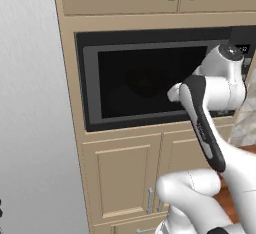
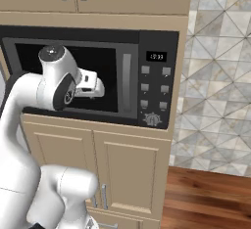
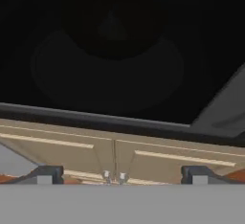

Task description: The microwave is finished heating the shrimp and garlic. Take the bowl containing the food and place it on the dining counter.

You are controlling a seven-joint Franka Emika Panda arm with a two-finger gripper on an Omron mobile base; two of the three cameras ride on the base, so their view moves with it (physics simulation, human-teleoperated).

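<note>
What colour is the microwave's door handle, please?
Grey; the handle shows best in the right base view.

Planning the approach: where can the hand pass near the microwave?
The microwave door is shut, so no way in yet. Free space lies in front of its glass, between the grey handle and the frame's left edge. The open gripper hangs there, holding nothing.

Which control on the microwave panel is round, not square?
The dial at the bottom of the button panel; every button above it is a small square.
</note>
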